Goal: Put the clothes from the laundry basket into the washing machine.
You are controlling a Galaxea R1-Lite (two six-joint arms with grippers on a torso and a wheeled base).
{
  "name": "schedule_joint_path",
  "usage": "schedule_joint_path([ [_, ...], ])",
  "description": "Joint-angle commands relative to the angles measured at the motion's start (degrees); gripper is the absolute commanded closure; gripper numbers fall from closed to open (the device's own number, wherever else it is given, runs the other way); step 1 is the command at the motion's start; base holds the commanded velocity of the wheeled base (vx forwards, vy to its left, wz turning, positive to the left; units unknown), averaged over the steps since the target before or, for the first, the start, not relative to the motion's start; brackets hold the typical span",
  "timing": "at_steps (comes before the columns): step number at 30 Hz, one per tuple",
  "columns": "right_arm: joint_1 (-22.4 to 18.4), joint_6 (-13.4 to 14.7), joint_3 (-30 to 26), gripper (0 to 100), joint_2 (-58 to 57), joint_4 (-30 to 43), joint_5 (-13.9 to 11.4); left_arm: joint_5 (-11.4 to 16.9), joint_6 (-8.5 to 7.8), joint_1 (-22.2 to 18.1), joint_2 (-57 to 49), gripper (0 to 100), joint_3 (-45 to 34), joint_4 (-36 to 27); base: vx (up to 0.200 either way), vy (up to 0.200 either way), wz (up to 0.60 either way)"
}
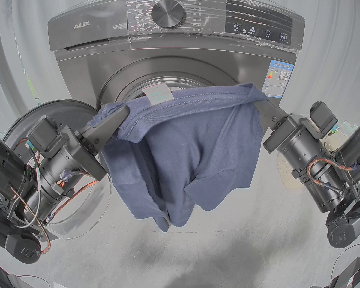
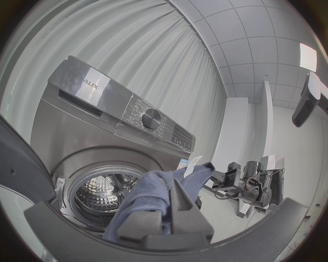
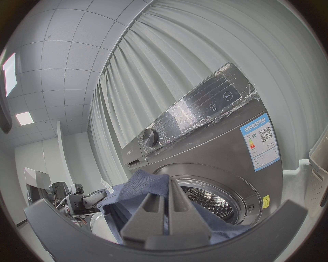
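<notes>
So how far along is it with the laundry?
Done: the door of the washing machine is swung open. In hand: a blue shirt hangs before the opening, gripped by the left jaws and the right jaws. Left: the shirt is not yet inside the drum.

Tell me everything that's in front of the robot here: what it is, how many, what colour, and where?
washing machine: one, dark grey, straight ahead, drum open.
door: one, round, grey rim with clear glass, swung open to the robot's left.
dial: one, dark, top middle of the machine's panel.
sticker: one, blue and white, machine front, upper right.
blue shirt: one, stretched before the drum opening, hanging between both pincers.
laundry basket: one, pale, perforated, on the robot's right, partly hidden.
curtain: pale grey, behind the machine.
left pincer: black, shut on the shirt's left end.
right pincer: black, shut on its right end.
</notes>
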State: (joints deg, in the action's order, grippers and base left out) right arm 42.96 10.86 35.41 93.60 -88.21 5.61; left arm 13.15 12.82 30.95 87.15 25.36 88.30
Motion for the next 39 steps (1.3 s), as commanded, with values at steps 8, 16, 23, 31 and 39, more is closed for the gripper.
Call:
schedule_joint_path([
  [8, 0.02, 0.04, 0.18, 100, -0.17, -0.03, 0.11, -0.32, 0.01, -0.28, 0.21, 100, -0.04, 0.03, 0.0, 0.0, 0.0],
  [16, -0.51, 0.21, -3.25, 100, 0.71, 0.23, 0.54, -0.32, -0.17, -0.28, 4.17, 100, -2.24, 0.21, 0.0, 0.0, 0.0],
  [23, -1.04, 0.48, -8.43, 100, 1.41, 0.5, 0.54, -0.67, -0.34, 0.95, 6.63, 100, -1.8, 0.3, 0.0, 0.0, 0.0],
  [31, -0.16, 0.65, -11.95, 100, 6.77, -0.03, 0.28, -3.13, -0.08, 5.61, 11.11, 100, 5.49, 0.3, 0.0, 0.0, 0.0],
  [39, 8.98, 0.74, -23.64, 0, 13.19, -0.03, 0.11, -3.57, -0.34, 7.81, 13.66, 100, 8.22, 0.21, 0.0, 0.0, 0.0],
])
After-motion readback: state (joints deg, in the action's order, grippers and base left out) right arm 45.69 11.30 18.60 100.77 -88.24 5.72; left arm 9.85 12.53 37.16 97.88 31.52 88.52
